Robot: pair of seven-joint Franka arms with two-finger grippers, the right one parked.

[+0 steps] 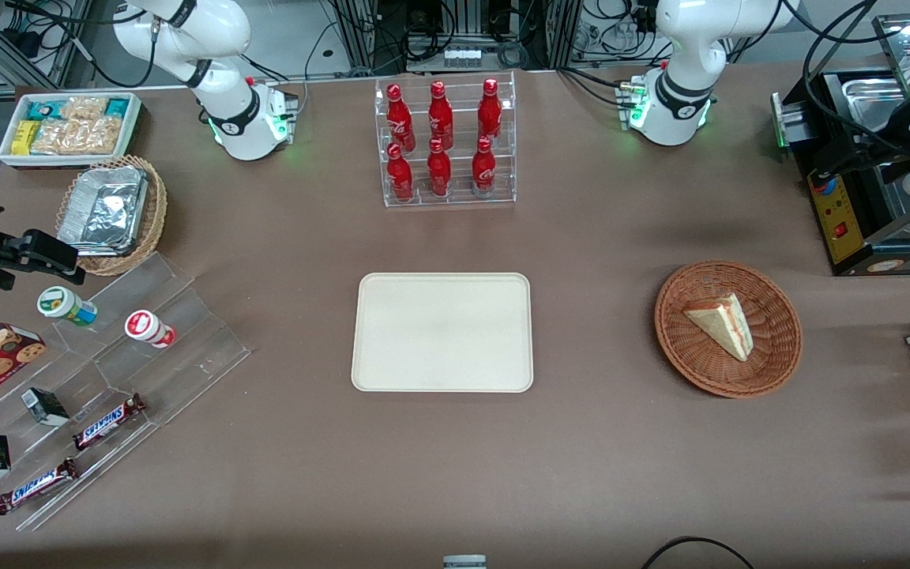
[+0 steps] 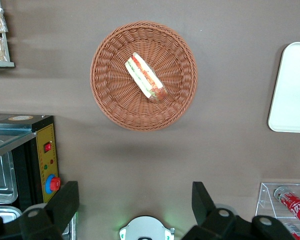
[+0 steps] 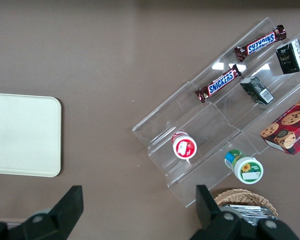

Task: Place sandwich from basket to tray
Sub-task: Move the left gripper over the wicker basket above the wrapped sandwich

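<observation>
The sandwich [image 1: 722,322], a pale bread wedge with red and green filling along its edge [image 2: 146,76], lies in the round reddish-brown wicker basket [image 1: 670,341] toward the working arm's end of the table. The cream tray [image 1: 443,332] sits bare at the table's middle, beside the basket [image 2: 110,95]; the left wrist view catches one end of the tray [image 2: 290,90]. My left gripper [image 2: 135,192] hangs high over bare tabletop between the arm's base and the basket. It is open, with nothing between its black fingers [image 2: 67,200], and well short of the sandwich.
A black appliance with a red button [image 1: 858,205] stands close to the basket, farther from the front camera. An acrylic rack of red cola bottles [image 1: 445,142] stands past the tray. A stepped acrylic stand of snacks [image 1: 107,379], a foil-container basket [image 1: 111,213] and a white snack bin [image 1: 68,126] fill the parked arm's end.
</observation>
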